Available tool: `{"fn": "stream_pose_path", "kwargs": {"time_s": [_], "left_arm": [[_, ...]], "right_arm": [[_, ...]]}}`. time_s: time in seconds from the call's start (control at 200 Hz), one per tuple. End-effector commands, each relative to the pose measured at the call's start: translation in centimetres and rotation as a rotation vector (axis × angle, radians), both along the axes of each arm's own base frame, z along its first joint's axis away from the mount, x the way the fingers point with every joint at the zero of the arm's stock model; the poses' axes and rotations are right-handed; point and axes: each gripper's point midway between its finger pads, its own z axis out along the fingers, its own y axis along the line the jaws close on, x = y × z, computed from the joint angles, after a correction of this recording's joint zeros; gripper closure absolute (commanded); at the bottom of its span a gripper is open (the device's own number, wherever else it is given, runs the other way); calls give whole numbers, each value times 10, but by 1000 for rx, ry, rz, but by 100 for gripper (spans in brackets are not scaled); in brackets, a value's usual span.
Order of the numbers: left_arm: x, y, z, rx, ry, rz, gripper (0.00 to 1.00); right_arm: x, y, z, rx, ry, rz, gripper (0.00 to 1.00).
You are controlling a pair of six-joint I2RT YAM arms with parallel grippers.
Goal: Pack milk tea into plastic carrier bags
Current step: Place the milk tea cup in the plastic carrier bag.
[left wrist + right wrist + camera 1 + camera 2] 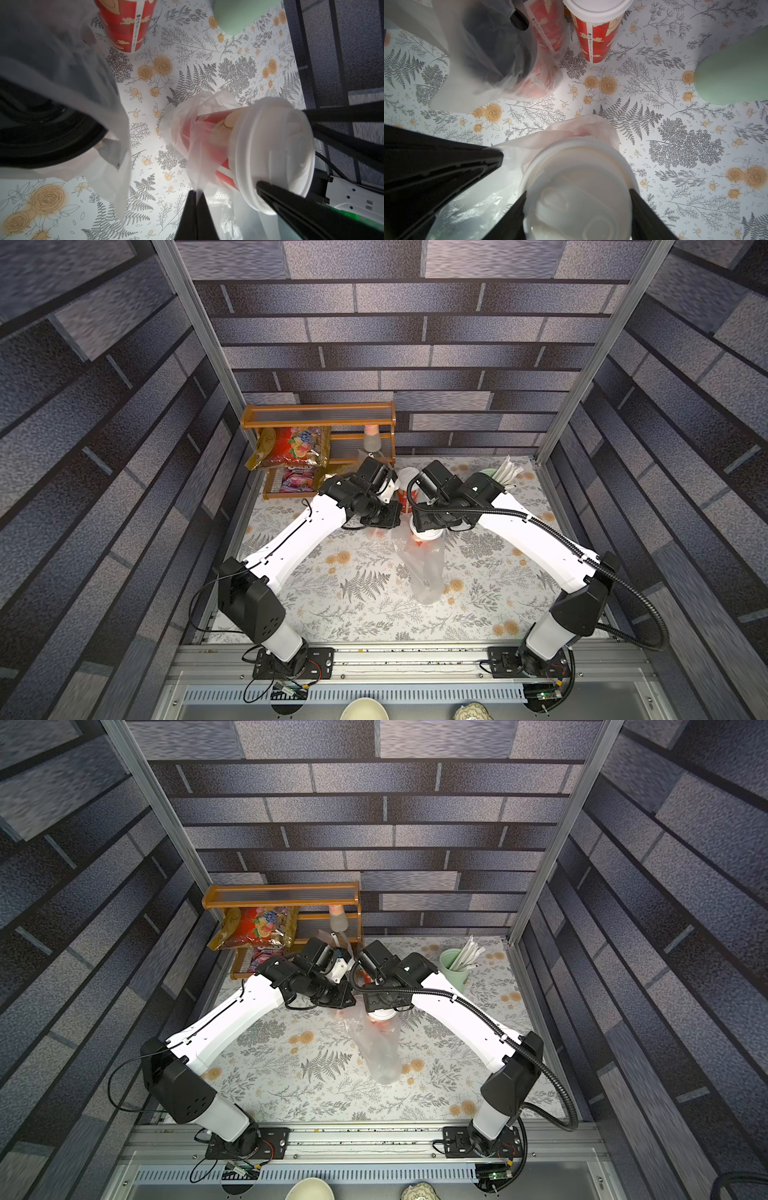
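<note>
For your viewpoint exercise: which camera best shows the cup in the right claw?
Left wrist: the cup shows lid, red wall and bag film. Right wrist shows only its lid; both top views, a glimpse.

Standing cup (596,35) — lid partly off-frame

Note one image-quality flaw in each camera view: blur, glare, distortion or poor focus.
Both top views: side walls look stretched and soft, tablecloth evenly lit. Left wrist view: the near carrier bag is a blur; the cup's white lid washes out. Right wrist view: that lid is unfocused, the tablecloth sharp.
</note>
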Motion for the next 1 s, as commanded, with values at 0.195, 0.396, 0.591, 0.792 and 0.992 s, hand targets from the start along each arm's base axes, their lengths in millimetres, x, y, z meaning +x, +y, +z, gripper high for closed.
{"fn": "stream_pose_path", "kwargs": {"time_s": [0.195, 0.396, 0.591, 0.792, 0.992], "left_arm": [[16, -36, 28, -138, -30, 43, 100], [14, -45, 53, -231, -41, 55, 100], [13, -42, 63, -267, -28, 74, 100], [15, -28, 69, -275, -7, 131, 100], [13, -26, 74, -299, 2, 135, 100]], "right_arm": [[-3, 2, -4, 24, 10, 17, 65], [-1, -2, -21, -23, 27, 10, 65], [0, -10, -38, -92, 39, 0, 66], [-3, -13, -52, -124, 66, 6, 66], [-3, -12, -59, -140, 83, 13, 63]]}}
